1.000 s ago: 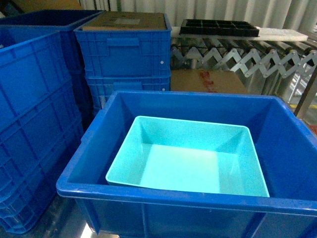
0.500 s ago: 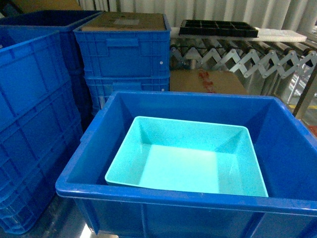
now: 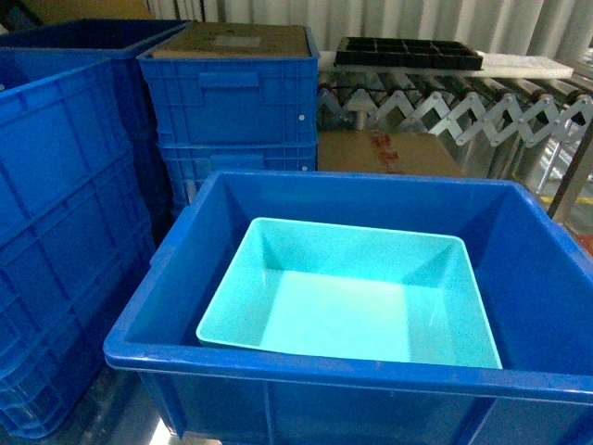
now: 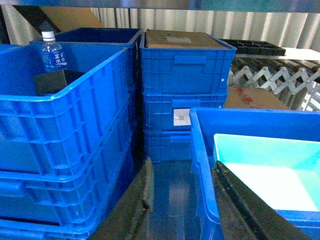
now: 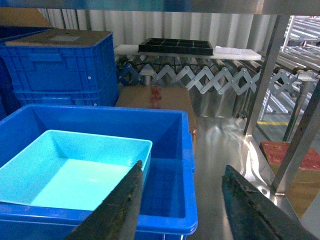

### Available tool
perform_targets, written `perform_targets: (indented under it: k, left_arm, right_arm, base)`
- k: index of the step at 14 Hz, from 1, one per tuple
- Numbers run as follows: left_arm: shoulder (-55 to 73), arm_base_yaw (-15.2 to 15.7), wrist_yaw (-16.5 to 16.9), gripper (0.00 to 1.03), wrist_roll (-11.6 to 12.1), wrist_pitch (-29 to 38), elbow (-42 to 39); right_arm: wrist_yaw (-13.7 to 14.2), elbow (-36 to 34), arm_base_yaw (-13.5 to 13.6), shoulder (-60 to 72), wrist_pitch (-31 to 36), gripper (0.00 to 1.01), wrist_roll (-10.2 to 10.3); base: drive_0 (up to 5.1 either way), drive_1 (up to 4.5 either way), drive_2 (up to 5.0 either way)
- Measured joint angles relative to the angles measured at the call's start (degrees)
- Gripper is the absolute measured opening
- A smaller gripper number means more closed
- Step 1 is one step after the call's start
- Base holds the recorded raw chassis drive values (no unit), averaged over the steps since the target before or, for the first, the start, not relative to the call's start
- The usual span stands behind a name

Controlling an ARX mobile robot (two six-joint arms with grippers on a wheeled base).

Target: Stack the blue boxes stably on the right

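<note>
One light turquoise blue box (image 3: pixel 352 306) lies empty and upright inside a large dark blue crate (image 3: pixel 352 369), toward its left and front. It also shows in the left wrist view as the blue box (image 4: pixel 270 167) and in the right wrist view as the blue box (image 5: pixel 75 170). My left gripper (image 4: pixel 182 165) is open and holds nothing, hanging over the gap left of the crate's left wall (image 4: pixel 200 150). My right gripper (image 5: pixel 183 166) is open and empty, in front of the crate. Neither gripper shows in the head view.
Stacked dark blue ribbed crates (image 3: pixel 56 232) stand at the left, one holding a water bottle (image 4: pixel 52 50). A crate stack with a cardboard lid (image 3: pixel 232 102) stands behind. Further back are a cardboard box (image 3: pixel 389 153), a roller conveyor (image 3: pixel 445 107) with a black tray (image 3: pixel 408 51), and metal posts (image 5: pixel 265 75) at the right.
</note>
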Motion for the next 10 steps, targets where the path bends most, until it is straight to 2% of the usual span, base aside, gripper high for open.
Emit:
perform_targets:
  k: [4, 5, 10]
  left_arm:
    - [0.0, 0.0, 0.0, 0.91, 0.0, 0.0, 0.0]
    - [0.0, 0.0, 0.0, 0.97, 0.0, 0.0, 0.0]
    - [0.0, 0.0, 0.0, 0.98, 0.0, 0.0, 0.0]
  right_arm:
    - [0.0, 0.0, 0.0, 0.0, 0.0, 0.99, 0.0]
    - [0.0, 0.0, 0.0, 0.0, 0.0, 0.98, 0.0]
    - [0.0, 0.0, 0.0, 0.0, 0.0, 0.98, 0.0]
  base:
    - [0.0, 0.00, 0.0]
    - [0.0, 0.00, 0.0]
    - [0.0, 0.00, 0.0]
